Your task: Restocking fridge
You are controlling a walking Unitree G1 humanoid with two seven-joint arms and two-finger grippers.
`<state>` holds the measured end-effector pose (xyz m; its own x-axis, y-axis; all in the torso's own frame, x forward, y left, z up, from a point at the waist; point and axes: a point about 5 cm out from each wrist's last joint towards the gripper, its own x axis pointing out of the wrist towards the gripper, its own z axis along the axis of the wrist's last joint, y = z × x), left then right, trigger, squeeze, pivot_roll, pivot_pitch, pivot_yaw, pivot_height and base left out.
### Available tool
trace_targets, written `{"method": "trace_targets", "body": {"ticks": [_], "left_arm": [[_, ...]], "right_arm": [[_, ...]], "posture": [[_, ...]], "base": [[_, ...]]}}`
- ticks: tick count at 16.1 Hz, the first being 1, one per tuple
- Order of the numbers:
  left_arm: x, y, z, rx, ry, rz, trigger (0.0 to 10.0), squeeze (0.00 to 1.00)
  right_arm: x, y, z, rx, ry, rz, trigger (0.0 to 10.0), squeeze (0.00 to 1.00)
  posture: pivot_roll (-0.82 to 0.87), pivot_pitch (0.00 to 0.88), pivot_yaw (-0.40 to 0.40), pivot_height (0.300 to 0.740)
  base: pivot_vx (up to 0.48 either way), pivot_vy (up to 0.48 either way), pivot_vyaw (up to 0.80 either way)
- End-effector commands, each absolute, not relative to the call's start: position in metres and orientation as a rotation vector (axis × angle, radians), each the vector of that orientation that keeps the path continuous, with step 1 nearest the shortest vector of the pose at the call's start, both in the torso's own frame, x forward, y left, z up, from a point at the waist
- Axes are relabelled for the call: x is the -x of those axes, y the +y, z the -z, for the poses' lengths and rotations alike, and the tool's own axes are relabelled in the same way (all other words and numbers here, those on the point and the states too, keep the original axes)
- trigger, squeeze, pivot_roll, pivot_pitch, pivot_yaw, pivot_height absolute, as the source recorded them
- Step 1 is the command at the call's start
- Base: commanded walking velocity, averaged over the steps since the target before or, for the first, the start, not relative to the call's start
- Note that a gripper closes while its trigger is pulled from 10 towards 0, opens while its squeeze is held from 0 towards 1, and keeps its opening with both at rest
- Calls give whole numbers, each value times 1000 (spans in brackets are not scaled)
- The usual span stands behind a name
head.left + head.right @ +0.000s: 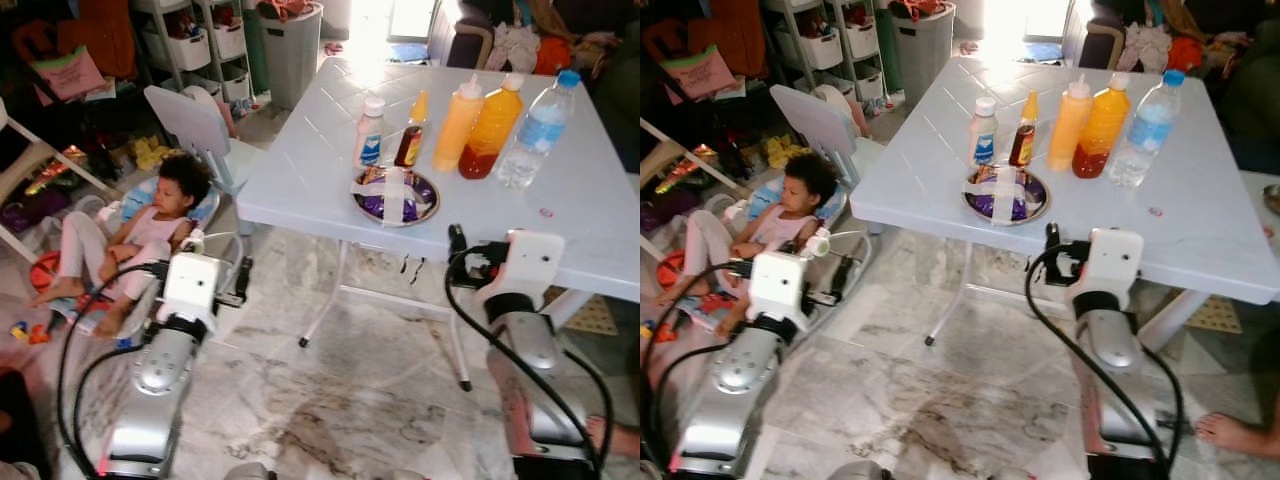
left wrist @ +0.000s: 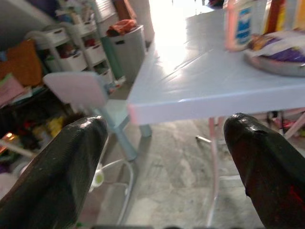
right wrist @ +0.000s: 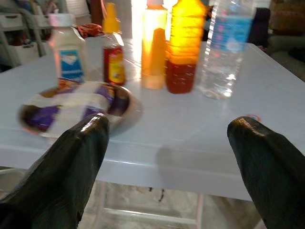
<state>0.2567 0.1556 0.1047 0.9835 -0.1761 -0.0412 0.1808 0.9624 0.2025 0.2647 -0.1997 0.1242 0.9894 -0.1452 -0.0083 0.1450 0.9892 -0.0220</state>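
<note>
White worktop (image 1: 590,215) carries five upright bottles (image 1: 490,128) in a left-right row behind a foil plate (image 1: 396,194). Left end effector (image 2: 162,167) and right end effector (image 3: 167,162) gape wide, empty.

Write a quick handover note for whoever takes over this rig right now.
Left end effector: open, empty, low beside the table corner.
Right end effector: open, empty, at the table's near edge.
On the table: white bottle, small sauce bottle, yellow squeeze bottle, orange juice bottle, water bottle, plate.
Done: nothing picked up.
Left: everything. A child sits nearby.
</note>
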Motion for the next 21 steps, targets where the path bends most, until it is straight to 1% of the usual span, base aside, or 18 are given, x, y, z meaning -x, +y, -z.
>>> {"method": "trace_targets", "body": {"ticks": [1,13,21], "left_arm": [[-258,153,-108,-205,7,196,10000,0],[-258,152,-107,-193,10,203,10000,0],[-259,153,-106,-175,4,189,10000,0]], "right_arm": [[-265,-203,-125,19,9,152,10000,0],[-265,-201,-123,15,14,146,10000,0],[-266,-202,-123,15,15,146,10000,0]], "posture": [[-3,0,13,740],[-8,0,15,740],[-10,0,10,740]], "base": [[480,0,0],[480,0,0],[328,0,0]]}}
